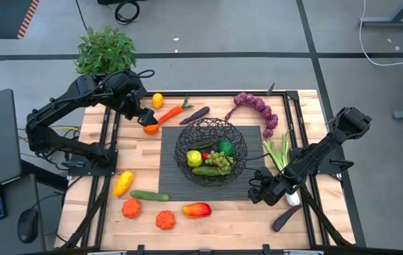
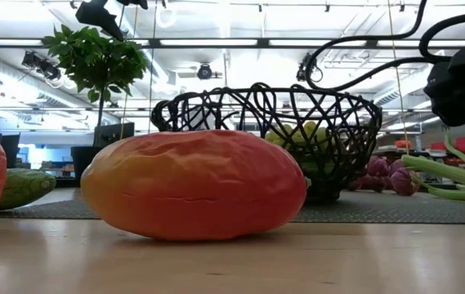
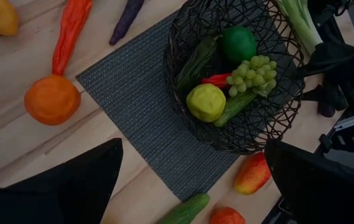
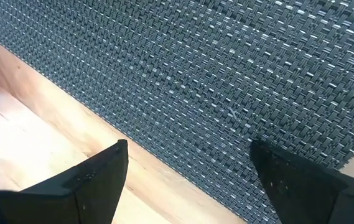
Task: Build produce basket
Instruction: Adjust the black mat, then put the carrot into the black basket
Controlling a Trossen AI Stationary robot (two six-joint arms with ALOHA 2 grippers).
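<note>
The black wire basket (image 1: 210, 150) stands on a grey woven mat (image 1: 173, 177) at mid table. In it lie a yellow lemon (image 3: 205, 102), green grapes (image 3: 253, 73), a round green fruit (image 3: 238, 43), a red chili and a cucumber. My left gripper (image 1: 139, 110) (image 3: 193, 146) hangs open, high above the table's far left, over an orange fruit (image 1: 151, 128) and a carrot (image 1: 170, 113). My right gripper (image 1: 258, 193) (image 4: 189, 144) is open and low over the mat's near right corner, nothing between its fingers.
Loose produce lies around the mat: a string of purple onions (image 1: 258, 108) and a leek (image 1: 279, 152) at right, a red-orange mango (image 1: 197, 210), tomatoes (image 1: 131, 207), a cucumber (image 1: 149, 195) and a yellow pepper (image 1: 122, 182) near the front. A potted plant (image 1: 105, 49) stands at the far left.
</note>
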